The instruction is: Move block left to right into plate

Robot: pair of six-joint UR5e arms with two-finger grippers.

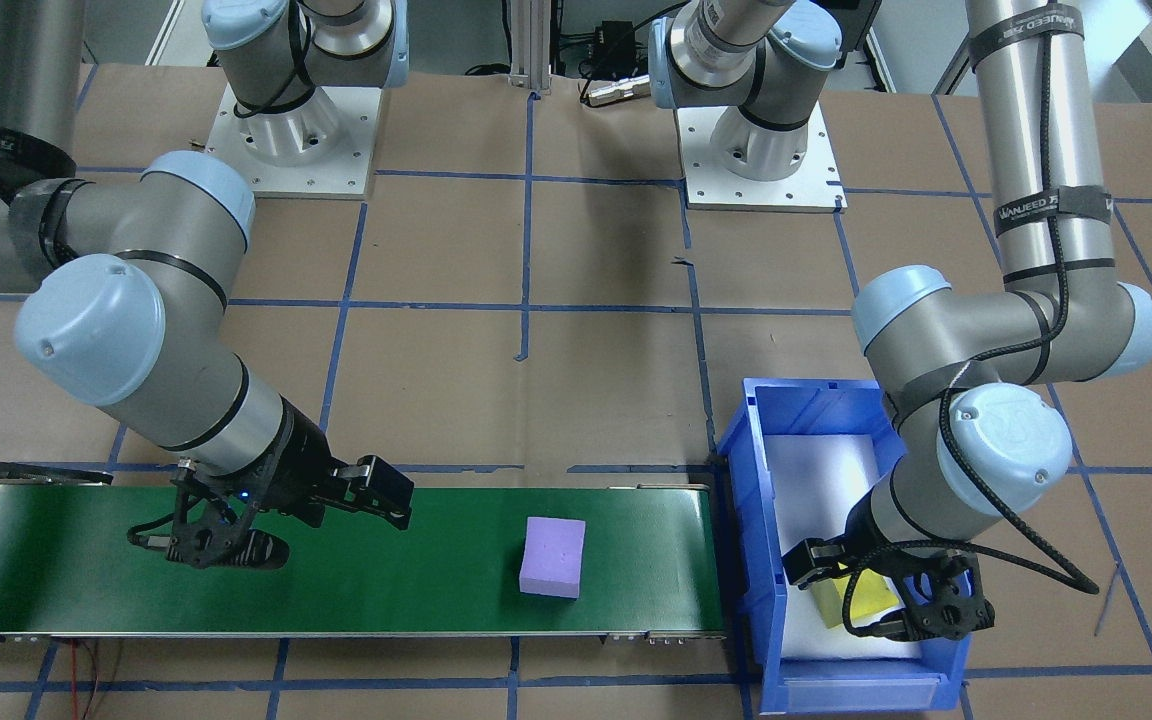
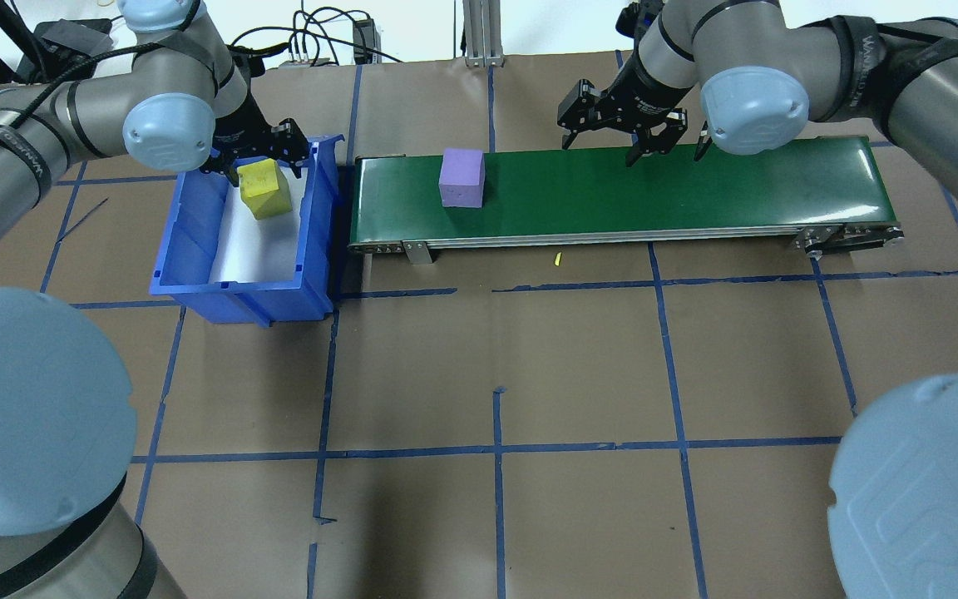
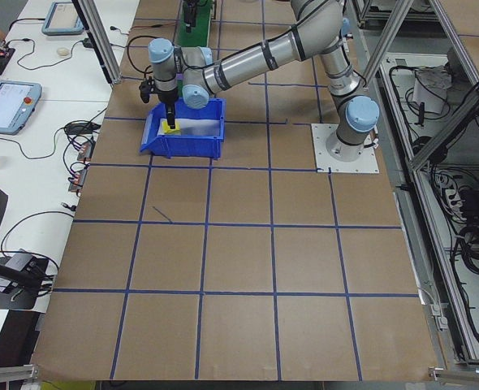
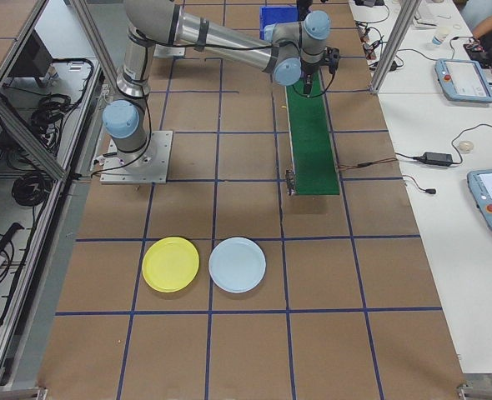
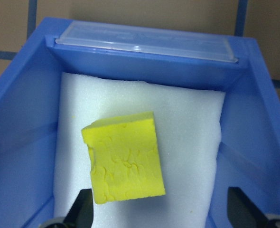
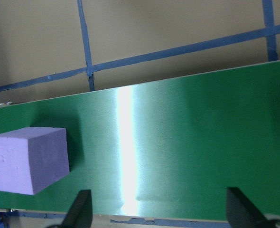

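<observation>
**Purple block on belt, yellow block in bin**

Left gripper (image 2: 256,158) hovers above the blue bin (image 2: 188,249), fingers (image 5: 81,213) spread wide, the yellow block (image 5: 126,156) below them, not clamped. It lies tilted on the white foam (image 5: 192,142).

Right gripper (image 2: 630,133) hovers over the green belt (image 2: 695,191), jaws open, empty. Purple block (image 2: 461,176) is on the belt near the bin end, well apart from it.

Yellow plate (image 4: 171,264) and pale blue plate (image 4: 237,265) lie side by side on the table, far from the belt.

Arm strap reads "WANJEED" (image 1: 1031,212).

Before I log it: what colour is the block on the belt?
Purple block, clearest in the overhead view.
</observation>
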